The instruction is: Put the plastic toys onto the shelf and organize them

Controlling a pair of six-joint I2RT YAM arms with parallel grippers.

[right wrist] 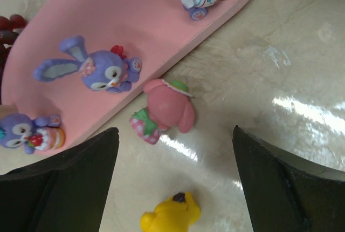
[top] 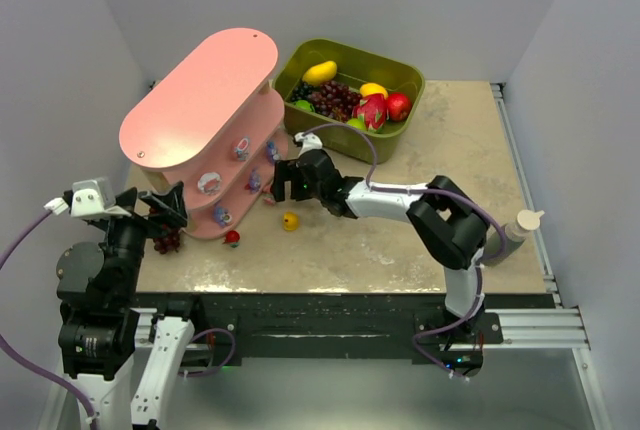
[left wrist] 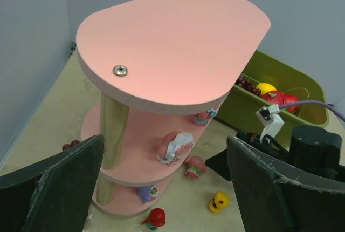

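The pink three-tier shelf (top: 200, 100) stands at the back left and also shows in the left wrist view (left wrist: 172, 38). Small toys sit on its lower tiers (top: 210, 182), among them a purple rabbit (right wrist: 97, 70) and a pink-and-white one (left wrist: 175, 145). On the table lie a pink toy (right wrist: 164, 113) against the bottom board, a yellow toy (top: 290, 220) and a red toy (top: 232, 238). My right gripper (top: 283, 182) is open and empty, low over the pink toy, with the yellow toy (right wrist: 170, 216) just in front. My left gripper (top: 170, 212) is open and empty, left of the shelf.
An olive-green bin (top: 400, 70) of larger fruits stands to the right of the shelf. A dark red grape bunch (top: 167, 242) lies on the table under my left gripper. A white-capped tan bottle (top: 520, 228) stands at the table's right edge. Walls close in left and back.
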